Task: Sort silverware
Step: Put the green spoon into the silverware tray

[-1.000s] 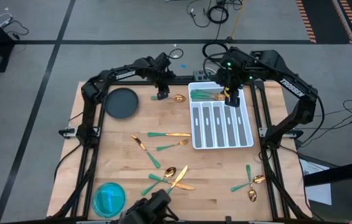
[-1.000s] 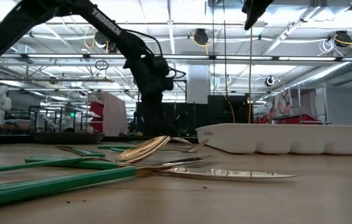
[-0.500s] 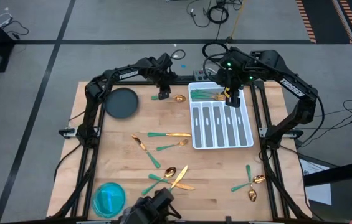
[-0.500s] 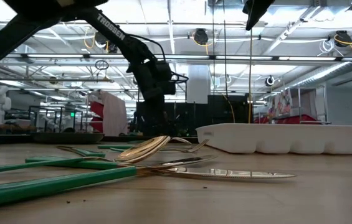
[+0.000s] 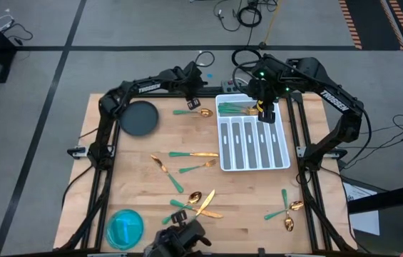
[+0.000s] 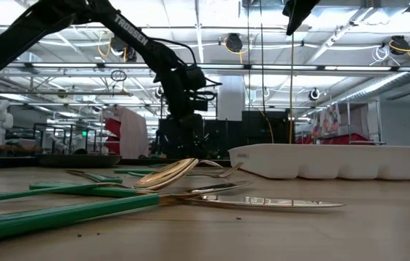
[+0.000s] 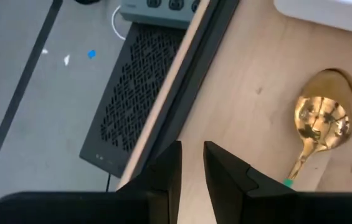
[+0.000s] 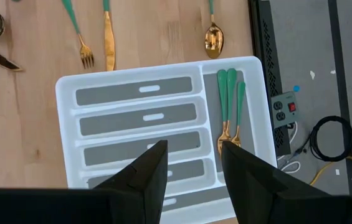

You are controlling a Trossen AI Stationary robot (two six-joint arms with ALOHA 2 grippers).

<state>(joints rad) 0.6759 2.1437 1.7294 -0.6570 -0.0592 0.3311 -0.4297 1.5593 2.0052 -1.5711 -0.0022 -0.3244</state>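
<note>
The silverware has gold heads and teal handles. One spoon point(image 5: 194, 112) lies flat near the table's far edge, and shows in the left wrist view as the spoon point(image 7: 321, 119). My left gripper point(image 5: 192, 91) point(image 7: 192, 155) hangs above it, toward the far edge, with only a narrow slit between its fingers and nothing in them. My right gripper point(image 5: 265, 116) point(image 8: 193, 152) hovers open above the white divided tray point(image 5: 284, 150). Three pieces point(image 8: 228, 112) lie in the tray's far cross compartment. The other pieces lie scattered on the wood: two knives point(image 5: 194, 153), a fork point(image 5: 197, 168), a crossed cluster point(image 5: 194, 203) and a pair point(image 5: 287, 210).
A dark round plate point(image 5: 139, 118) sits at the far left and a blue bowl point(image 5: 125, 227) at the near left corner. A power strip point(image 7: 132, 93) lies just past the table's far edge. The tray's long slots point(image 8: 138, 115) show grey bottoms. Bare wood lies between tray and scattered pieces.
My left gripper has drifted from just over the spoon's handle toward the far edge and a little to the right. The spoon has stayed flat on the table where it was. My right arm has kept still.
</note>
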